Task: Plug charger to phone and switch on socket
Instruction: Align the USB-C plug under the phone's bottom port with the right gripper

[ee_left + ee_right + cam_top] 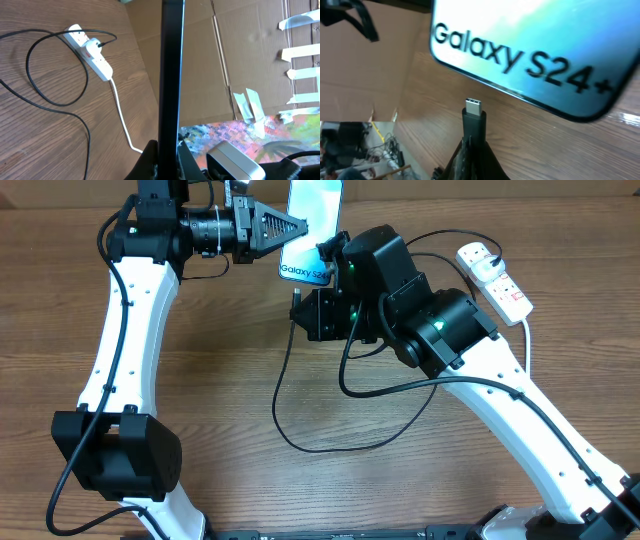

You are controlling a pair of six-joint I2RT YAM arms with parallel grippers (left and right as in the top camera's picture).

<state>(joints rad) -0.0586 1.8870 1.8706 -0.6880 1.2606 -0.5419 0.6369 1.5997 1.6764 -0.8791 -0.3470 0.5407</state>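
Note:
The phone, its teal screen reading "Galaxy S24+", is held off the table at the back, and my left gripper is shut on its edge. In the left wrist view the phone stands edge-on between the fingers. My right gripper is shut on the charger's small plug tip, which points at the phone's bottom edge with a short gap between them. The black charger cable loops over the table to the white socket at the right.
The socket's thick white cord trails toward the table's edge. A cardboard wall with tape strips stands behind the table. My right arm sits close beside the left gripper.

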